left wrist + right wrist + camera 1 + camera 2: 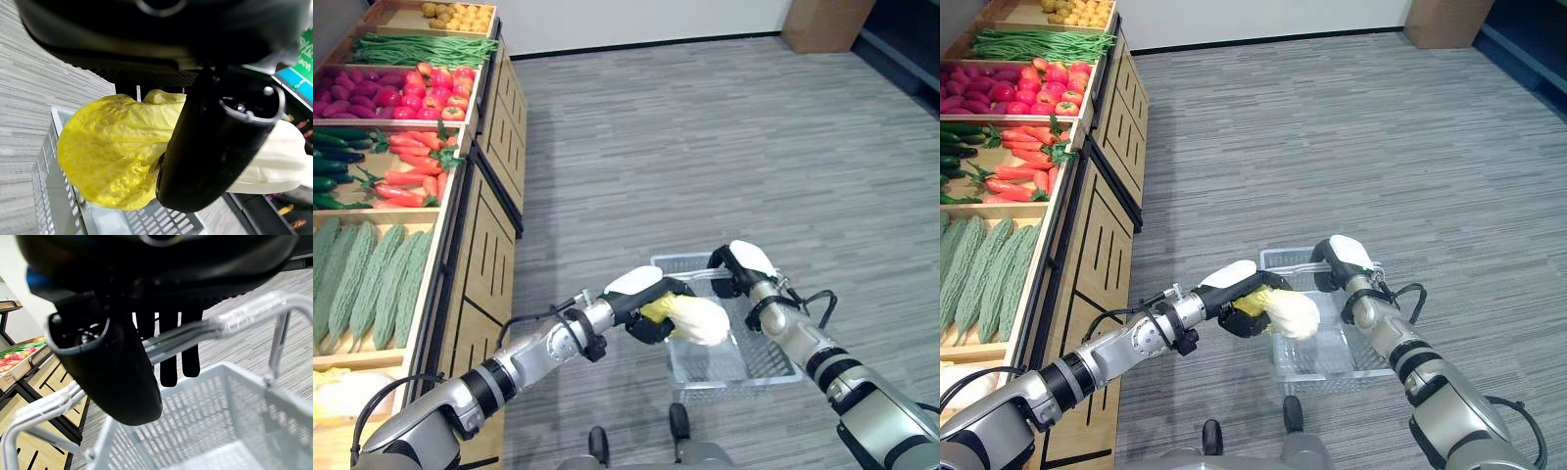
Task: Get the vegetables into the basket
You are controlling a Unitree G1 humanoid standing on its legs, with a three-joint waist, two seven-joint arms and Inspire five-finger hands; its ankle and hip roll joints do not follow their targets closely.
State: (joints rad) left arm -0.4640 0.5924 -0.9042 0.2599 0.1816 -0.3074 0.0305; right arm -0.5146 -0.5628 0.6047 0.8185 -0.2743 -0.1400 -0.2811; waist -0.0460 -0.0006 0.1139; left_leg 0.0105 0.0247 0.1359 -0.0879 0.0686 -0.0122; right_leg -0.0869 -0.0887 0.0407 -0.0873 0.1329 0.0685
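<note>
My left hand [641,294] is gripping a cabbage [690,318], my fingers and thumb curled around its yellow leafy end while the pale stalk end is pointing toward 3 o'clock. I am holding it over the 9 o'clock rim of the grey basket [766,364], which is hanging above the grey floor [705,137]. My right hand [741,262] is carrying the basket by its handle [195,335] at the 12 o'clock side, fingers wrapped over the bar. At 9 to 11 o'clock the wooden shelf [489,211] is showing bitter gourds [367,284], carrots [411,166], cucumbers [333,162], tomatoes [431,93] and green beans [421,49].
</note>
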